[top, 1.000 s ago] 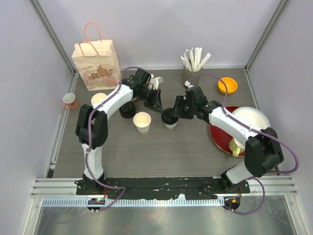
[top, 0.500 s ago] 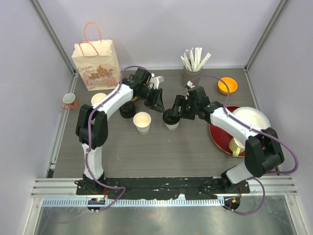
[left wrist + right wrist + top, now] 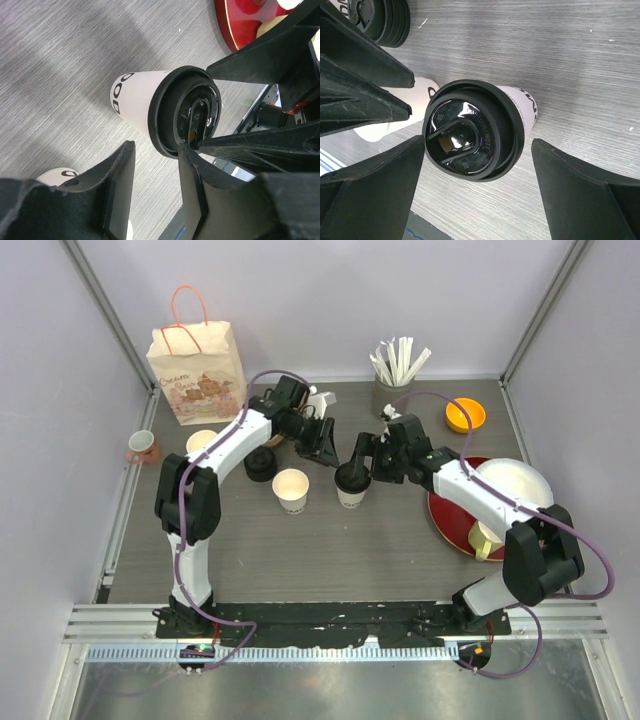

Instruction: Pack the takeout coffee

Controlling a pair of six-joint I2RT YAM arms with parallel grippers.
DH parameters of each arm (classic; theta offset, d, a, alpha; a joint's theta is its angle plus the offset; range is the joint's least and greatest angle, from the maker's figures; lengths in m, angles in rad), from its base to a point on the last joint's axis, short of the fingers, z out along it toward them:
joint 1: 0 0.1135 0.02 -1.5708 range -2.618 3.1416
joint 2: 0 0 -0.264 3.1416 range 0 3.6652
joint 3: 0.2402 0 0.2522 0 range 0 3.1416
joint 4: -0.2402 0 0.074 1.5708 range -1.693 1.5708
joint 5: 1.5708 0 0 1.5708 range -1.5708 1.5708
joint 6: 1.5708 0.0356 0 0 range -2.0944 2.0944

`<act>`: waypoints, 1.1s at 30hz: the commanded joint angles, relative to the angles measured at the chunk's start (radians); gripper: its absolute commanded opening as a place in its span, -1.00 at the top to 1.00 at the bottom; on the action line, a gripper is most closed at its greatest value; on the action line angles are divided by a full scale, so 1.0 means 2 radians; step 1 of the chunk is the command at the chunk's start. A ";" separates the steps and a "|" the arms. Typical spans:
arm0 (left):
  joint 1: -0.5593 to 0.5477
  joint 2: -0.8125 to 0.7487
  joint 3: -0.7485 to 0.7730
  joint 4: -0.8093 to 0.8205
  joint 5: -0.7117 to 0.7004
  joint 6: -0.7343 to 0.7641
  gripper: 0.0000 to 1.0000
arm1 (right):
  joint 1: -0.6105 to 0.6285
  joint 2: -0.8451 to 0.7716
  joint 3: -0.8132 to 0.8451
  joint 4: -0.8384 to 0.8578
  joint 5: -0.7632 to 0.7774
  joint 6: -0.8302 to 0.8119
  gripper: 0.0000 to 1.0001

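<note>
- Holder [image 3: 387, 396] at back of counter [image 3: 400, 550], stuffed with white sticks [image 3: 398, 358].
- Red tray [image 3: 448, 518] bearing white bowl [image 3: 512, 480].
- Coffee [image 3: 351, 481] upright mid-counter, black lid [image 3: 185, 115] on.
- Right claw [image 3: 477, 145] spread wide, straddling coffee, not touching.
- Left claw [image 3: 156, 150] part open, empty, just beside lid.

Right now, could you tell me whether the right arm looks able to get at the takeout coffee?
Probably yes: the right gripper stands open astride the takeout coffee, with nothing between its fingers and the cup. The left gripper, also open, sits close beside it.
</note>
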State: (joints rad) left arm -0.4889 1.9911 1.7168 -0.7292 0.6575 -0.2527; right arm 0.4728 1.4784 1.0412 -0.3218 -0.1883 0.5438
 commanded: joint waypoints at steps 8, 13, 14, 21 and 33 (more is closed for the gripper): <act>0.014 -0.032 -0.024 0.021 0.040 -0.059 -0.01 | 0.024 -0.062 0.022 0.036 0.009 -0.208 -0.89; 0.014 -0.048 -0.090 0.082 0.049 -0.128 0.04 | 0.053 -0.035 0.032 0.026 0.027 -0.283 -0.89; 0.015 -0.048 -0.088 0.082 0.046 -0.128 0.04 | 0.053 -0.034 0.032 0.029 0.030 -0.285 -0.89; 0.014 -0.038 -0.099 0.091 0.046 -0.150 0.08 | 0.054 -0.016 0.030 0.038 0.037 -0.288 -0.89; 0.014 -0.019 -0.103 0.112 0.038 -0.163 0.28 | 0.062 -0.021 -0.042 0.116 0.044 -0.276 -0.75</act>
State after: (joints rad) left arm -0.4625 1.9480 1.5105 -0.5564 0.7189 -0.5518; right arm 0.5819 1.4490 1.0222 -0.2218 -0.1093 -0.0055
